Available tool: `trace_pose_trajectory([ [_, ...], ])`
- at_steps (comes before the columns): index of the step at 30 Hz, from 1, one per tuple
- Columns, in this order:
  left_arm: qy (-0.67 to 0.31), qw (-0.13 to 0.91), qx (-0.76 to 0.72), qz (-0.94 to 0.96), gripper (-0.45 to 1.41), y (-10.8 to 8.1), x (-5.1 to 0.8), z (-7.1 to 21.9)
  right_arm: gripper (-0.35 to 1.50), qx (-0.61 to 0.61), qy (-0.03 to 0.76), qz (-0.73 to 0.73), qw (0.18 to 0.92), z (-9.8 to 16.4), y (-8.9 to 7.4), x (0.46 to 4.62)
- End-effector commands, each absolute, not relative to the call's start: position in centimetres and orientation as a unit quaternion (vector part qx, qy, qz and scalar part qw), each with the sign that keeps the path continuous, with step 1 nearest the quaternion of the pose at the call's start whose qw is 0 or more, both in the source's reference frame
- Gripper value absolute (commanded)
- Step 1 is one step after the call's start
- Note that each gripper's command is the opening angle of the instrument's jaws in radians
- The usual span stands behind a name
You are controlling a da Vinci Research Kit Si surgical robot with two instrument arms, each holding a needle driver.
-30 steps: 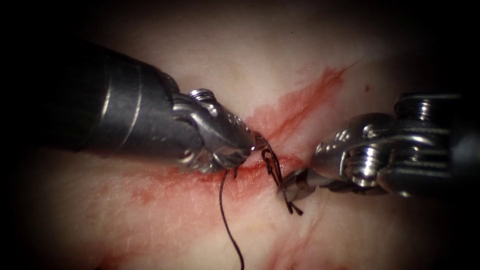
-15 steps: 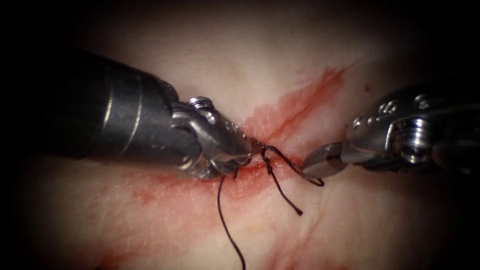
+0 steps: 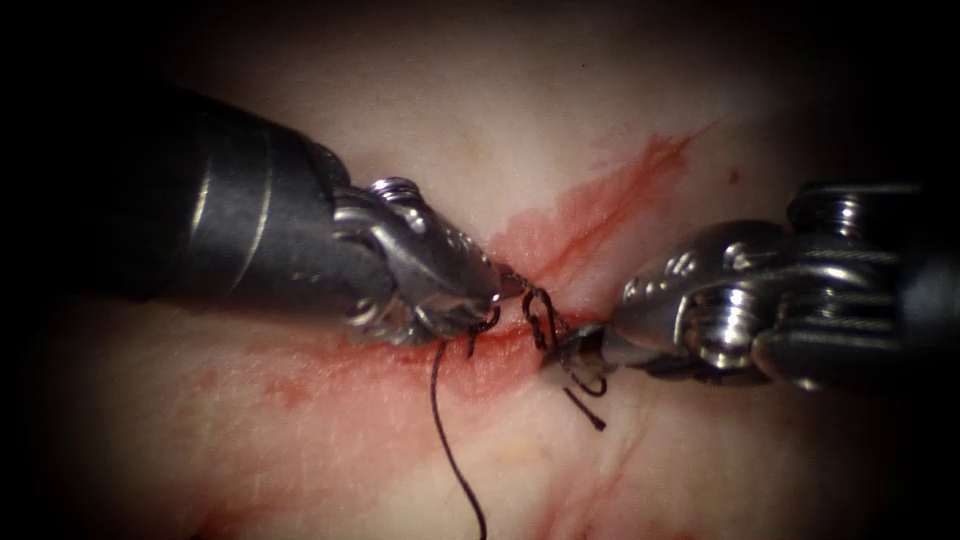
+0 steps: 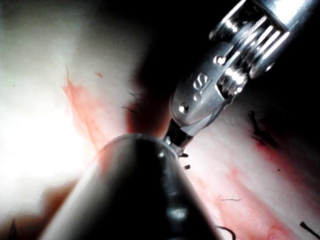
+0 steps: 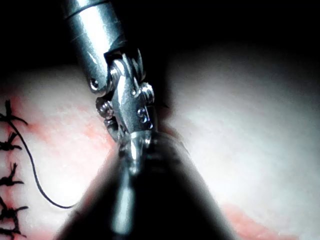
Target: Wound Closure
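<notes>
Back at the knot (image 3: pixel 540 318), right tool (image 3: pixel 585 350) fingers grip thread (image 3: pixel 445 430) (left tool (image 3: pixel 505 288) too), cut ends (image 3: pixel 585 408) nearby.

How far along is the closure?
Done: tied stitches line the cut. In hand: the left pincer is shut on thread at a knot on the cut; the right pincer grips the thread right beside it. Left: a long tail and a short cut end lie untrimmed. I cannot make out a needle.
</notes>
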State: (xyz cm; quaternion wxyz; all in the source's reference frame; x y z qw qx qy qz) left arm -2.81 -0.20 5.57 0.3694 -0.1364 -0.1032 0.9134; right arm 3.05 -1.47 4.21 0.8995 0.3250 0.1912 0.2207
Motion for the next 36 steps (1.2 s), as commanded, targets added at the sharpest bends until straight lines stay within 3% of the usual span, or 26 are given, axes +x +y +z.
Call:
trace_pose_trajectory([
  [1, -0.103, 0.37, -0.137, 0.913, -0.45, -0.18, -2.86, 5.62, -0.35, 0.324, 0.191, 0.223, 0.899, 4.23, -1.41, 3.13],
  [12, -0.101, 0.37, -0.14, 0.913, -0.45, -0.18, -2.86, 5.61, -0.35, 0.32, 0.159, 0.231, 0.905, 4.27, -1.44, 3.13],
  [23, -0.101, 0.37, -0.14, 0.913, -0.45, -0.18, -2.86, 5.61, -0.11, 0.314, 0.121, 0.246, 0.909, 4.27, -1.46, 3.09],
  [24, -0.101, 0.371, -0.14, 0.913, -0.45, -0.18, -2.87, 5.61, 0.0, 0.313, 0.119, 0.245, 0.91, 4.27, -1.47, 3.09],
  [31, -0.1, 0.371, -0.139, 0.913, -0.45, -0.2, -2.87, 5.62, 0.14, 0.314, 0.116, 0.256, 0.907, 4.27, -1.49, 3.1],
  [36, -0.1, 0.371, -0.139, 0.913, -0.45, -0.2, -2.88, 5.62, 0.14, 0.314, 0.116, 0.256, 0.907, 4.27, -1.49, 3.1],
])
